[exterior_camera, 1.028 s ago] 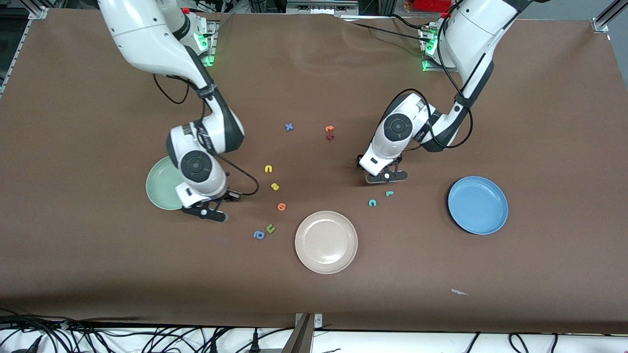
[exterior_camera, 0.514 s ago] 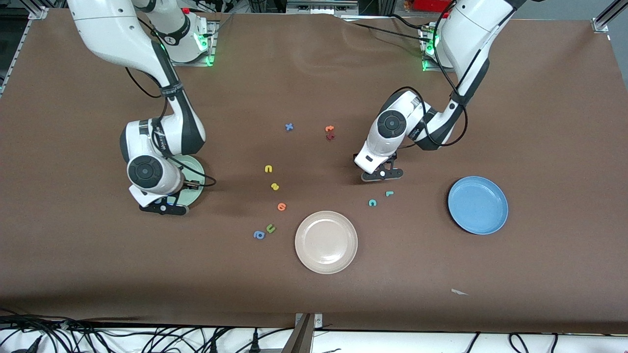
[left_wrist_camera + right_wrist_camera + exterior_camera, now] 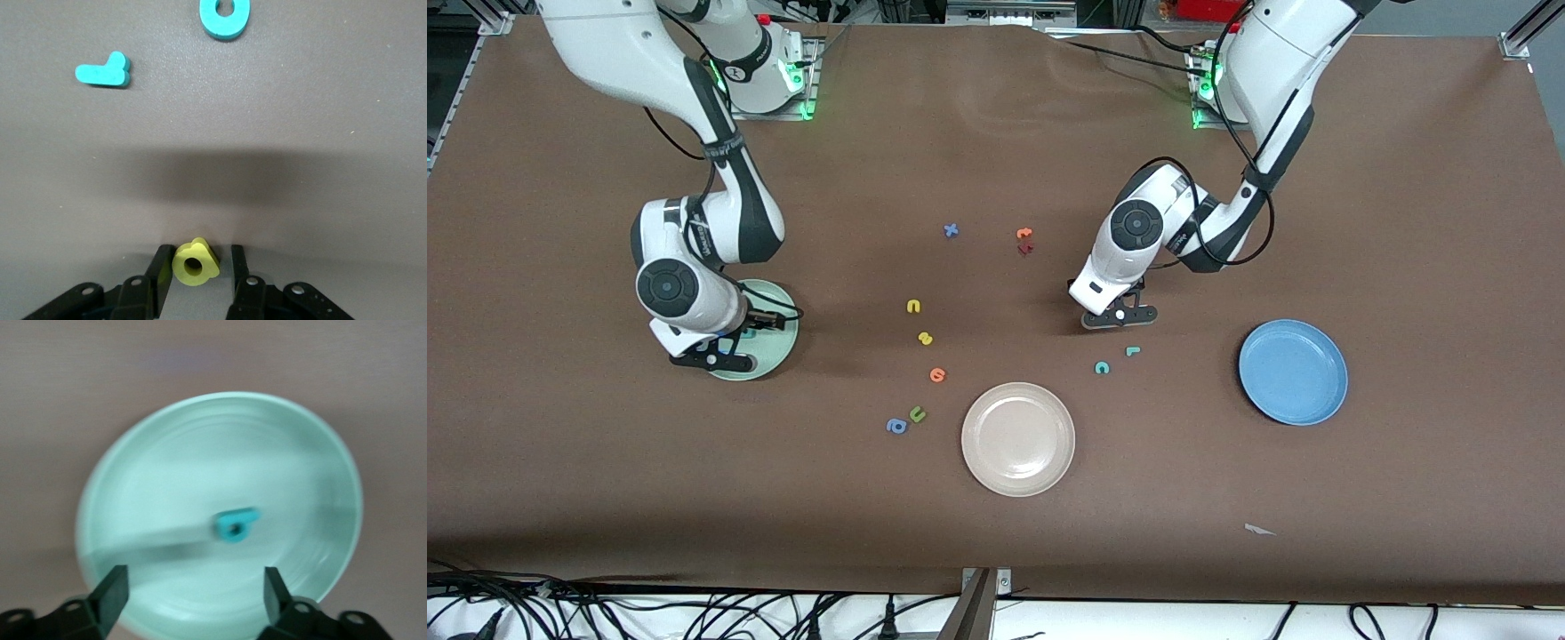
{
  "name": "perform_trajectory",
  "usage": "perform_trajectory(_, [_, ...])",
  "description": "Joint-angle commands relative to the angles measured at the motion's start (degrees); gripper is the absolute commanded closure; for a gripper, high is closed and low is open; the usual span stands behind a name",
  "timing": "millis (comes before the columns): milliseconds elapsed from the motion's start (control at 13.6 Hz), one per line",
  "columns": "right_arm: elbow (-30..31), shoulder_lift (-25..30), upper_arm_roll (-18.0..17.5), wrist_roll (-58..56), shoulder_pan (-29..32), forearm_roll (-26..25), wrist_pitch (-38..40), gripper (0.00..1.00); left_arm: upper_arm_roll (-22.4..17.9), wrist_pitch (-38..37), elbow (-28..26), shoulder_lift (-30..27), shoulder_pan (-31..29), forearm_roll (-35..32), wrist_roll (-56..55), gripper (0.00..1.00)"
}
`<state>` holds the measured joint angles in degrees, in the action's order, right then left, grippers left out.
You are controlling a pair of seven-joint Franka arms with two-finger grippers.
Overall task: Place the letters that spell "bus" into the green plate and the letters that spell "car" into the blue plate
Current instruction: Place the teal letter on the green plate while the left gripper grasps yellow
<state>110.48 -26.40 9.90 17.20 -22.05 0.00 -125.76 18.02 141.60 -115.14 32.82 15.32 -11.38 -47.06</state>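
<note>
Hovering spread over the green plate (image 3: 775,356), right claw (image 3: 193,593); left claw (image 3: 197,267) closing around yellow "a" (image 3: 195,263).

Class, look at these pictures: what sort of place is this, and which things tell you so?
Probably a robotics lab: two robot arms bolted to a brown-covered table, loose cables along its edge, and foam letters with plates laid out for sorting.

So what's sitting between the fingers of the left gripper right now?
A yellow foam letter "a" sits between the left gripper's fingers, low over the brown table. The left wrist view shows it.
</note>
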Motion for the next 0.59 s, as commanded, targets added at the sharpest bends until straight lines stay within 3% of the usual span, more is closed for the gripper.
perform_trajectory(0, [2.02,3.64,-6.18,0.38,-0.27,2.37,0.08,0.01,-0.26,-1.06,0.18,0.32,0.23,-2.15,-1.28,0.66])
perform_trajectory(220, [1.23,3.64,-11.73,0.20,-0.54,2.20,-2.37,0.01,-0.35,-1.06,0.27,0.58,0.15,-2.24,-1.01,0.73])
perform_trajectory(367, [1.23,2.68,-14.37,2.99,-1.32,2.28,-5.44,0.13,-0.44,-1.15,0.62,0.50,-0.12,-2.24,-1.10,0.76])
perform_trajectory(514, [1.05,0.22,-14.38,7.91,-4.65,1.93,-9.57,0.27,-0.87,-4.20,2.98,0.14,-0.30,-2.15,0.29,0.76])
